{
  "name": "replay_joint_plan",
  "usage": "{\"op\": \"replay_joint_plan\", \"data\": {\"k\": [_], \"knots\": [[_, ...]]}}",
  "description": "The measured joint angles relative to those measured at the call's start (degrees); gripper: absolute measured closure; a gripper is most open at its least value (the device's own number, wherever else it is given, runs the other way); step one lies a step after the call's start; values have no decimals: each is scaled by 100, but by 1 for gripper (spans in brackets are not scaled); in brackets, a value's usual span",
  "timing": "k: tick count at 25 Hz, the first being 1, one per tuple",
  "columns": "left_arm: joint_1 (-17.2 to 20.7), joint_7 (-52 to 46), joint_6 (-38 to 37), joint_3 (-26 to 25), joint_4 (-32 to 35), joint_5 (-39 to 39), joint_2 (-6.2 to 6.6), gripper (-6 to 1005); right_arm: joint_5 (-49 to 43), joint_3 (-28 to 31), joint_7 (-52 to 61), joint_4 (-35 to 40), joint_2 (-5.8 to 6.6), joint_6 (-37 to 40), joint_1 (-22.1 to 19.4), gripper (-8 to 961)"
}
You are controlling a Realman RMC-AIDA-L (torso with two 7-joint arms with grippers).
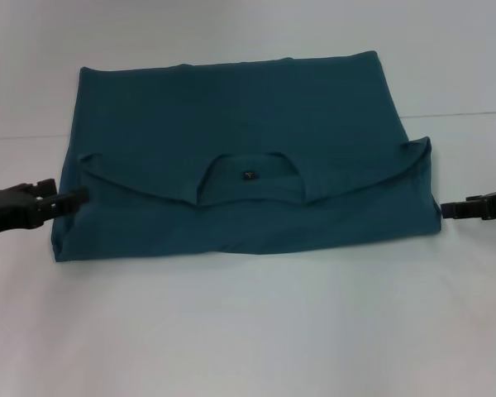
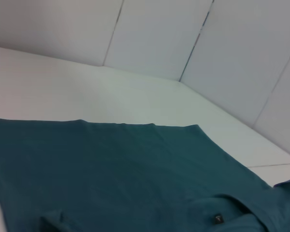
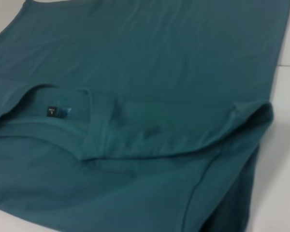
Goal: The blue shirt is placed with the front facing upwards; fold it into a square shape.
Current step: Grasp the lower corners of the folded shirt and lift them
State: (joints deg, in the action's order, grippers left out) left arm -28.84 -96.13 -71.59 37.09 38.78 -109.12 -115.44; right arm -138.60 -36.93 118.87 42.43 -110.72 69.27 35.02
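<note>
- The blue shirt (image 1: 240, 165) lies flat on the white table (image 1: 248, 331), spread between the two grippers. It is already a broad rectangle, wider than it is deep.
- Its collar end is turned over toward the robot, so the neck opening and small dark neck label (image 1: 249, 174) sit mid-way between the grippers, with a curved folded edge running from one side to the other. No chest lettering shows.
- The left gripper (image 1: 70, 198) sits raised at the shirt's left edge, its tips above the cloth beside the fold's corner. I cannot tell whether its fingers are parted or pinched on fabric.
- The right gripper (image 1: 450, 208) sits level with the right edge, just beside the lower corner and seemingly clear of it. Its opening cannot be made out either.
- The right wrist view shows that side stacked in several layers, loose and a little puffed at the corner.
- My reading: the lengthwise folds are done and the sideways fold is in hand, or the grippers are letting go of the last one.
- Next, I judge, the near edge must be gripped at its two corners, one gripper at each end, keeping the edges lined up so the rectangle closes to a square.
</note>
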Motion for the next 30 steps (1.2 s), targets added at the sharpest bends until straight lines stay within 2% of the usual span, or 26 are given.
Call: {"op": "replay_joint_plan", "data": {"k": [11, 18, 26, 30], "knots": [[-102, 239, -1598, 4, 8, -52, 162, 261, -42, -71, -82, -445, -40, -291, 174, 352], [-109, 557, -2187, 32, 24, -258, 166, 261, -45, -245, -149, -575, -141, -578, 203, 353], [-84, 570, -2167, -7, 25, -293, 144, 262, -46, -269, -221, -675, -223, -773, 242, 449], [-64, 565, -2143, -50, 24, -258, 137, 262, -46, -289, -217, -671, -244, -777, 242, 616]]}}
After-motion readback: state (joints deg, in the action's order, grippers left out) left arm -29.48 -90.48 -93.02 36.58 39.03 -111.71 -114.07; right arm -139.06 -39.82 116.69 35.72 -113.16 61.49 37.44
